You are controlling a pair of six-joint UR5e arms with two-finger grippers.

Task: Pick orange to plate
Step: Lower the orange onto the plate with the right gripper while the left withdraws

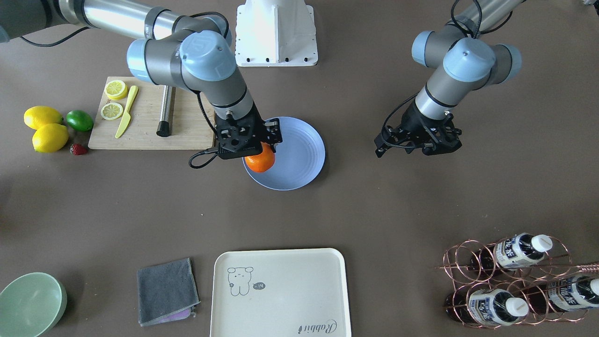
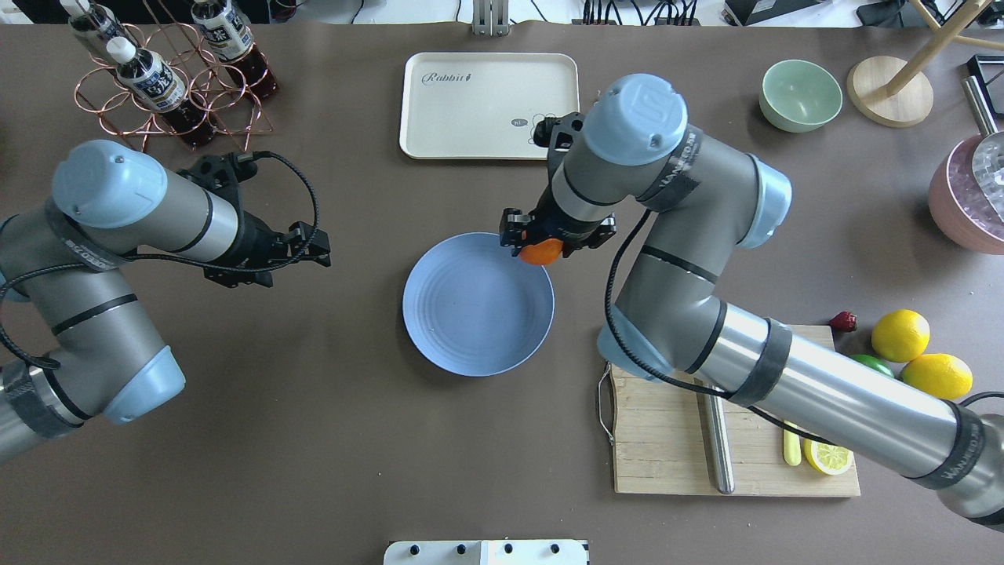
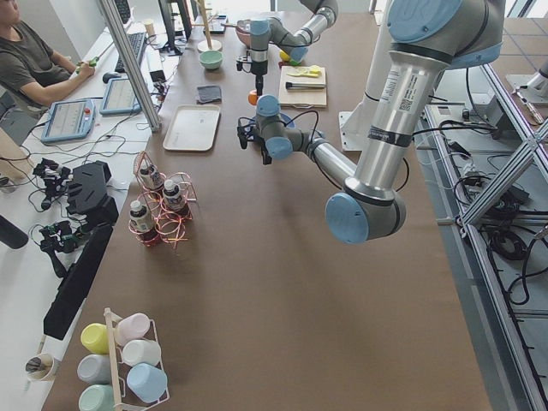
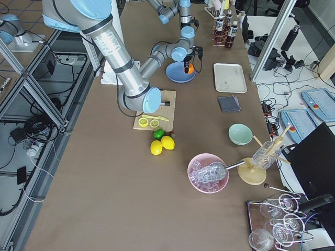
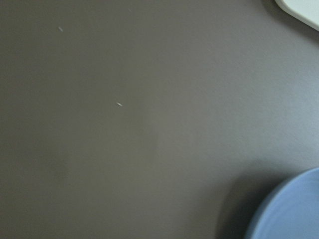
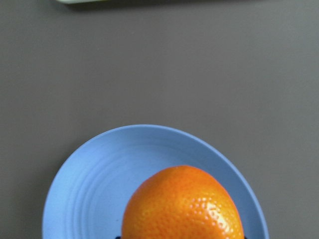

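Note:
My right gripper (image 1: 256, 149) is shut on the orange (image 1: 260, 160), a small bright-orange fruit that fills the bottom of the right wrist view (image 6: 182, 204). It hangs over the rim area of the periwinkle-blue plate (image 1: 299, 154), on the side facing the cream tray; in the overhead view the orange (image 2: 541, 251) sits at the plate's (image 2: 471, 314) far right edge. I cannot tell whether it touches the plate. My left gripper (image 2: 314, 249) hovers well off to the plate's left, open and holding nothing.
A wooden cutting board (image 1: 145, 133) holds lemon slices, a yellow knife and a steel rod. Beside it lie two lemons (image 1: 47, 128), a lime and a strawberry. A cream tray (image 1: 278, 292), grey cloth (image 1: 166, 290), green bowl (image 1: 30, 304) and bottle rack (image 1: 514, 281) line the far side.

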